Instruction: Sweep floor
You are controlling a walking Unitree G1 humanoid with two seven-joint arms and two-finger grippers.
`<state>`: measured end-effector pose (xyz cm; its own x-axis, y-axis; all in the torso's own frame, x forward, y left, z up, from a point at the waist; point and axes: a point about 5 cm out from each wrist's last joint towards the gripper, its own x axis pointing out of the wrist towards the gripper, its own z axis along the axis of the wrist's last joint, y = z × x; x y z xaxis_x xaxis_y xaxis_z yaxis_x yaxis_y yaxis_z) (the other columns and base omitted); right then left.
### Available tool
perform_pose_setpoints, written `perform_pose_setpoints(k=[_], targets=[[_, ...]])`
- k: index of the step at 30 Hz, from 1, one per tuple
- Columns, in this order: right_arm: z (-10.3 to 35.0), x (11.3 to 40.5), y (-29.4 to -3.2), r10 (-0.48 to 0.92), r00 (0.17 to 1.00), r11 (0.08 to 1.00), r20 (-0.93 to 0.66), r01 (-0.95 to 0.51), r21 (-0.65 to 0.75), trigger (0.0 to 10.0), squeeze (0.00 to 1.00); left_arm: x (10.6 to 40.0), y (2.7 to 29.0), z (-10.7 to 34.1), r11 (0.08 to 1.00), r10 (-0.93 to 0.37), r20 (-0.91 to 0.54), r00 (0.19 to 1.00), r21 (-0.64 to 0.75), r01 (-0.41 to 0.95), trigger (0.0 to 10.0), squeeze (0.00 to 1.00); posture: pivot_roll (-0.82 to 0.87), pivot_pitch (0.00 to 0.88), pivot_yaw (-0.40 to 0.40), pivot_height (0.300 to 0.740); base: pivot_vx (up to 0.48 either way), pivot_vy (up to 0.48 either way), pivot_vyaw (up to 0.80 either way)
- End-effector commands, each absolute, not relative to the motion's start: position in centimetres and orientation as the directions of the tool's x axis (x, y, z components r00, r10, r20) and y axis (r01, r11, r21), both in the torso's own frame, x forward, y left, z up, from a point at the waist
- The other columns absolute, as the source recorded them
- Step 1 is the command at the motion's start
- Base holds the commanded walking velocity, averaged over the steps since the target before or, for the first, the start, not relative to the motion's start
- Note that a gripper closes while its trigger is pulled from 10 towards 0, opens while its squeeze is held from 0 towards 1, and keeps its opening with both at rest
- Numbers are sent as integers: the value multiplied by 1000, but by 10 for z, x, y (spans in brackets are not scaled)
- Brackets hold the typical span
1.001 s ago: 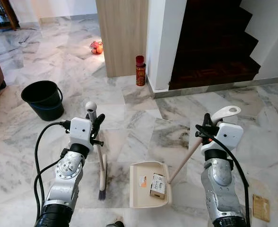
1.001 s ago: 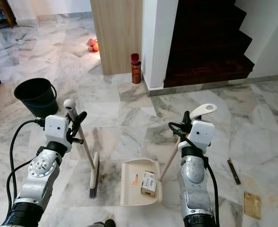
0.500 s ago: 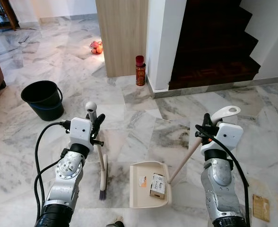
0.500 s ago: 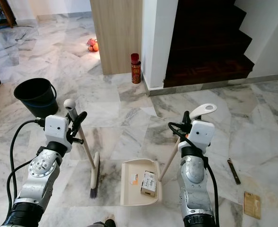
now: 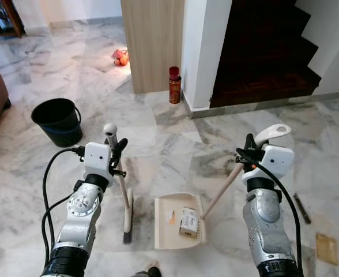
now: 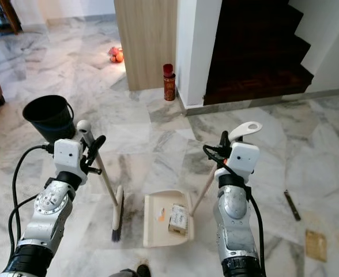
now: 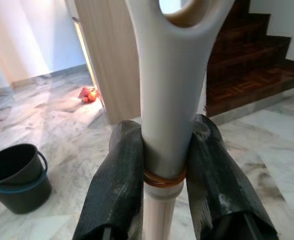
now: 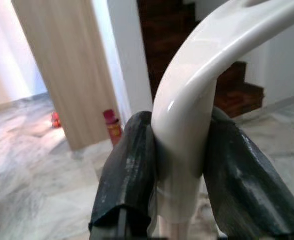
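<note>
Both silver arms reach forward and up from the lower edge of the head view, elbows bent, each ending in a white wrist block with black cable looping back along the forearm. The left gripper (image 5: 116, 151) sits at the top of the left arm, its two black fingers (image 7: 118, 185) pressed against either side of a pale broom handle (image 7: 168, 105), clamped tight. The right gripper (image 5: 249, 151) is raised at about the same height on the other side, its fingers (image 8: 129, 175) squeezed around the white curved dustpan handle (image 8: 189, 130). The two arms stand well apart, roughly parallel.
</note>
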<state>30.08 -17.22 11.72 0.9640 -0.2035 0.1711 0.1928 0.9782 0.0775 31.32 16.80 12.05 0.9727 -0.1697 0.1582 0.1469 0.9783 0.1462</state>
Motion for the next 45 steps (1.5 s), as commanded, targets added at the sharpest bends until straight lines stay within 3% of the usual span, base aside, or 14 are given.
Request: perform_pose_setpoints(k=[1, 45], targets=[[127, 303, -172, -207, 955, 977, 213, 192, 90, 10000, 0, 317, 171, 133, 975, -172, 196, 965, 171, 139, 10000, 0, -42, 82, 56, 740, 0, 255, 0], [129, 303, -171, -185, 958, 982, 218, 175, 67, 10000, 0, 316, 170, 131, 976, -168, 184, 968, 167, 138, 10000, 0, -40, 102, 44, 740, 0, 278, 85]])
